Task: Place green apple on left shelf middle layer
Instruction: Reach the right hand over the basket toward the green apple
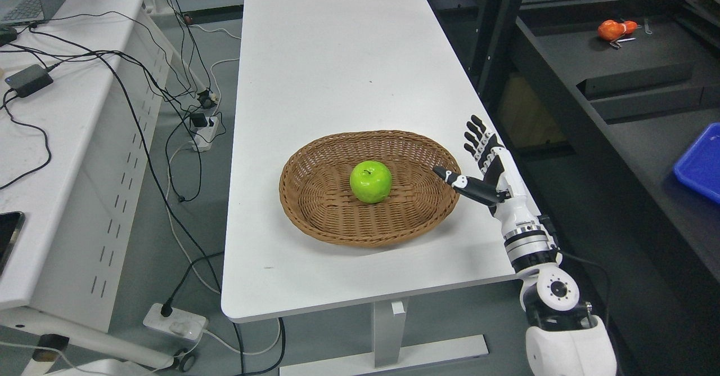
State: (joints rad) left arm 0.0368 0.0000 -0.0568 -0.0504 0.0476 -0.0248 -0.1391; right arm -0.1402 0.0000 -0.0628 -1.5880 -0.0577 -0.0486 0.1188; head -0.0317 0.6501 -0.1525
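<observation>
A green apple (370, 181) sits upright in the middle of a brown wicker basket (315, 207) on the white table (337, 55). My right hand (469, 159) is at the basket's right rim, above the table's right edge. Its fingers are spread and hold nothing; the thumb (450, 177) points left over the rim towards the apple, about a hand's width from it. The left arm is out of view.
A dark shelf unit (619, 83) stands to the right, holding an orange object (616, 29) and a blue tray (700, 162). A white desk (67, 139) with cables, a laptop and a power adapter stands to the left. Power strips lie on the floor.
</observation>
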